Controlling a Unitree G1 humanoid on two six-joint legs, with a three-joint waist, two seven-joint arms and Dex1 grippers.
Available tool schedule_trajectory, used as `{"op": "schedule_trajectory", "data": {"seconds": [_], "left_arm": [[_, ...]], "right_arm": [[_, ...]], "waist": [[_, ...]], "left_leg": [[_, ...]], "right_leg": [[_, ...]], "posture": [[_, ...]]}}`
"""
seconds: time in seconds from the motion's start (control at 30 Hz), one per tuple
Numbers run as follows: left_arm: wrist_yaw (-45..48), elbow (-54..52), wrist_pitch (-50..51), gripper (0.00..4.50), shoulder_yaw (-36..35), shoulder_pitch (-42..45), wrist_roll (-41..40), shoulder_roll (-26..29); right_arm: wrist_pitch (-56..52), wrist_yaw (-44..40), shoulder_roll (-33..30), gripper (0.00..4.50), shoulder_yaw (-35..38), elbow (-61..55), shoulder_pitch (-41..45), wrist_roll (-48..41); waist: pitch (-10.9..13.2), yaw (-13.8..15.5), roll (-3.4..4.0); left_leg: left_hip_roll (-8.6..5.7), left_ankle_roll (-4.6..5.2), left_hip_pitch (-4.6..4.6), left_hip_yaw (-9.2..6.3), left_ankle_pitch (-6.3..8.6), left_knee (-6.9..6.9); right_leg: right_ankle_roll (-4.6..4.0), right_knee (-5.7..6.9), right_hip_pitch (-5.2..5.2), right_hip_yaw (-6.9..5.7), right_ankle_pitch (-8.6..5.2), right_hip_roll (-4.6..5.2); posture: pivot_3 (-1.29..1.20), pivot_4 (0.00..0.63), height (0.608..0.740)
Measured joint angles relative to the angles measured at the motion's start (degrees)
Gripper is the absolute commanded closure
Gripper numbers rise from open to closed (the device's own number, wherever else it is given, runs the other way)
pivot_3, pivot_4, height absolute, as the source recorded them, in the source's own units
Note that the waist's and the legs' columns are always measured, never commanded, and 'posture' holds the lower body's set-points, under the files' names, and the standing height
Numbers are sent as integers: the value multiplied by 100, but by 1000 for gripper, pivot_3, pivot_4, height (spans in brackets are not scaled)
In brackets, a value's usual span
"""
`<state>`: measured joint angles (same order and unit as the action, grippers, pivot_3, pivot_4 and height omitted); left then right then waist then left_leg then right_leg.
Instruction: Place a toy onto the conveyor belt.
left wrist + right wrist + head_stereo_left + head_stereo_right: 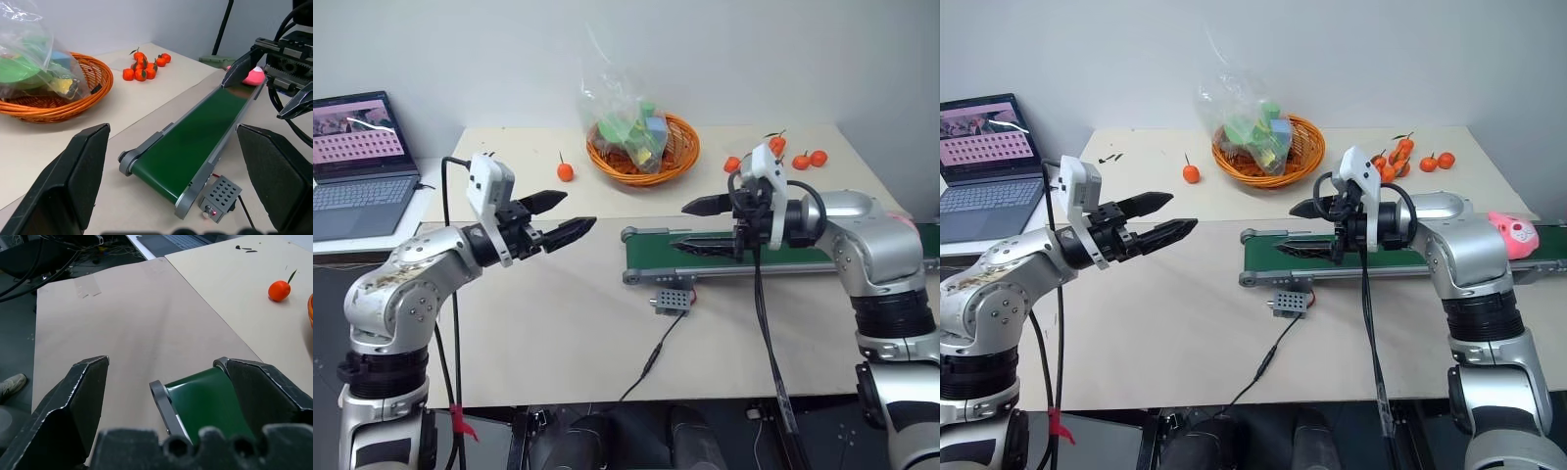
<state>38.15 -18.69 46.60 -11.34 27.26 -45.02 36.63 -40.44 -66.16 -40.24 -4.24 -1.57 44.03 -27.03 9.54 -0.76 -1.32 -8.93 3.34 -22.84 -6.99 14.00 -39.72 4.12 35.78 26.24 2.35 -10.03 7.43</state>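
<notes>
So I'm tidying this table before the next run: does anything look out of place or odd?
Mostly tidy. One small orange fruit lies alone left of the basket, apart from the cluster on the basket's other side. The pink toy already sits on the conveyor belt, at its far end. Both grippers are open and empty.

I'm looking over a pale beige table [558,323] that runs back to a plain white wall [724,49]. Light falls soft and even, no hard shadows anywhere. Off to my left a second, lower white surface [372,240] sits just beside the table, an open laptop [357,162] on it, screen lit pink. Beyond the table's front edge the floor [19,333] is dark, with a tangle of cables [58,247] lying near the table's far corner.
</notes>
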Motion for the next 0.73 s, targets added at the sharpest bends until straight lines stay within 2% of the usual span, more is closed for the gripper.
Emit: {"op": "schedule_trajectory", "data": {"seconds": [0.73], "left_arm": [[-127,-62,11,109,-1,-2,-215,47]], "right_arm": [[0,8,0,0,1,36,0,46]], "waist": [[0,0,0]], "left_leg": [[0,2,0,0,1,1]], "right_leg": [[0,0,0,0,0,0]], "posture": [[0,150,734]]}}
